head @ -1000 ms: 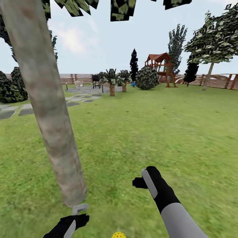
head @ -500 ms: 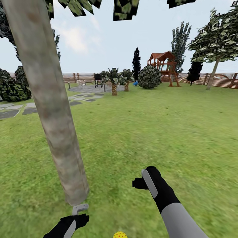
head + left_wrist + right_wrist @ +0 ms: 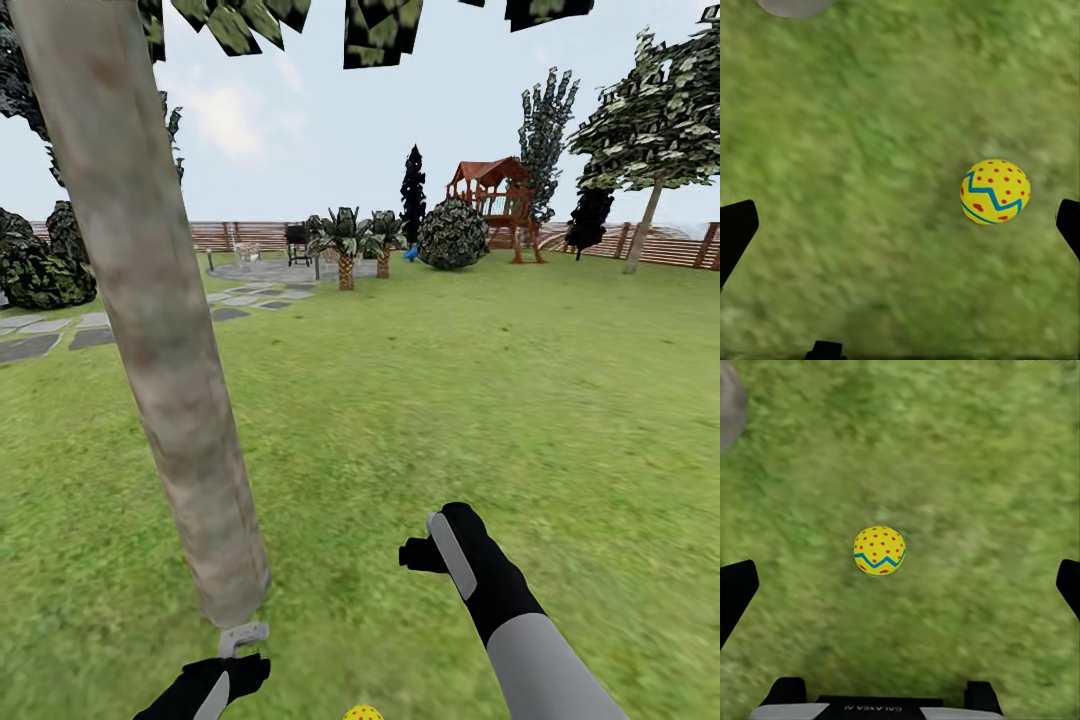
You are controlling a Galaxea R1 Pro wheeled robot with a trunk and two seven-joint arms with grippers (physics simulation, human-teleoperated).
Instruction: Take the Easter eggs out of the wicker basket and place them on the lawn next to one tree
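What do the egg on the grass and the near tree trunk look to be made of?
The egg looks like smooth painted plastic or shell: even yellow with crisp red dots and a blue-green zigzag, soft sheen. The trunk reads as smooth pale bark, matte and mottled grey-brown. Both are simulator renders, so this is by look alone.

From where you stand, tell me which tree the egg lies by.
The thick-trunked near tree, egg by its base; the other tree stands far off at the fence.

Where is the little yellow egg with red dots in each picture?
Head view: the yellow Easter egg with red dots peeks in at the bottom edge, on the lawn.
Left wrist view: the egg lies right of the middle.
Right wrist view: the egg lies near the middle.
Shared landmark: the grey-brown tree trunk, a corner of each wrist picture.
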